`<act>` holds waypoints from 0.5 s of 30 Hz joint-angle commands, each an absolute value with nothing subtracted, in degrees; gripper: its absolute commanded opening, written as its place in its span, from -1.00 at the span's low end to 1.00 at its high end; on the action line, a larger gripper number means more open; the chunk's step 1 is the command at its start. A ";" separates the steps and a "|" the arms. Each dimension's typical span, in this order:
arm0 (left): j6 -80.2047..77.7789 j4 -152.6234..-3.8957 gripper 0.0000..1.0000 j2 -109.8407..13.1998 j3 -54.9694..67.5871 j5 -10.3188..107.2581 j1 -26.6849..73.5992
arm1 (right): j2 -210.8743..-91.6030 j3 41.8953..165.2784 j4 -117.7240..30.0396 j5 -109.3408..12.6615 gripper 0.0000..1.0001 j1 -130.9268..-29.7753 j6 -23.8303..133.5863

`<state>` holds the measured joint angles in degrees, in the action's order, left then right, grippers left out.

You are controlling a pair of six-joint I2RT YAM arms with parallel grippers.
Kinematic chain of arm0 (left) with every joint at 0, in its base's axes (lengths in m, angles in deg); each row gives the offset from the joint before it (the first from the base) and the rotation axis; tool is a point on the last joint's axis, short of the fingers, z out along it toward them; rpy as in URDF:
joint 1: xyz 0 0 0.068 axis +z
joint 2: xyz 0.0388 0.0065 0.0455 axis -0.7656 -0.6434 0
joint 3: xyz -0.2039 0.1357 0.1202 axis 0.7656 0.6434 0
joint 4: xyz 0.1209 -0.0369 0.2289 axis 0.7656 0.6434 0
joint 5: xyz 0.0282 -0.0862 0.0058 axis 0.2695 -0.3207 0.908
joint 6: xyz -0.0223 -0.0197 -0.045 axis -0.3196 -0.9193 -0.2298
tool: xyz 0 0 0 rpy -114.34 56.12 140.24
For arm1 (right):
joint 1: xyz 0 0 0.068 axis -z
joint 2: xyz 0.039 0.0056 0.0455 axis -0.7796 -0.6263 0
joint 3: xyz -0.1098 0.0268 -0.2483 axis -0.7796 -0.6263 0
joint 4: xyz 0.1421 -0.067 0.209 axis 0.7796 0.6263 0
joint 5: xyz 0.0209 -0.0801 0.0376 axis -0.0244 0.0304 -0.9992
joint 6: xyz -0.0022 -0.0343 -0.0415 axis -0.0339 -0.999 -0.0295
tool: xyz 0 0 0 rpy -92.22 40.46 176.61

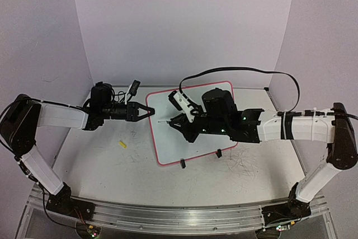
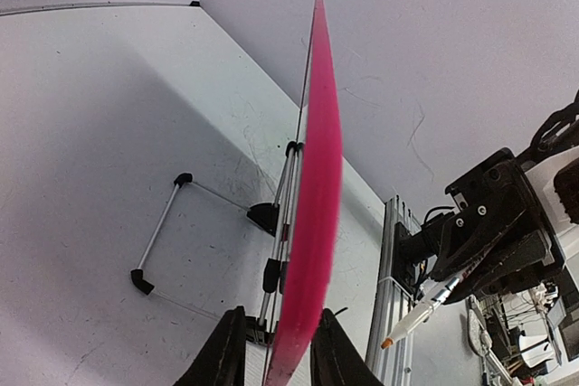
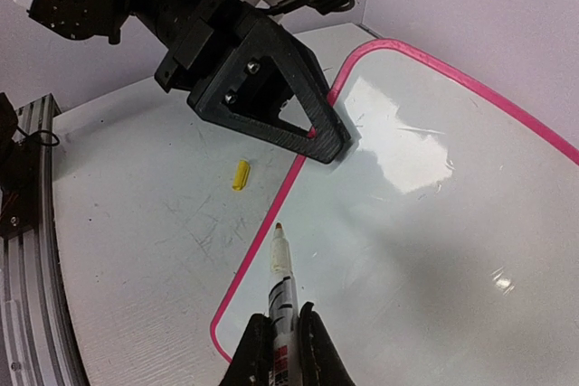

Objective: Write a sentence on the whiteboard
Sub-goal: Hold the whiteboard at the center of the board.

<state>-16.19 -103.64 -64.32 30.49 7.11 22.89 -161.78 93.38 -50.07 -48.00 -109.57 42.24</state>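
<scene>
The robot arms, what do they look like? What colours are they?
Both arms have white tube sections with black joints and black bases on a silver rail. Each ends in a black pincer: the left pincer has triangular fingers with cut-out holes, the right pincer is blocky. A black cable loops over the right arm.

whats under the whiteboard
A folding wire stand with black tips props up the whiteboard from behind, resting on the table. The top view hides it, showing only the black feet.

No readable text, labels or numbers anywhere.
</scene>
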 commanded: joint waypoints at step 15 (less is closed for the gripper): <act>-11.28 -106.12 -0.78 -65.14 30.17 3.55 22.97 | -166.13 96.97 -54.46 -43.77 -1.00 -111.56 41.64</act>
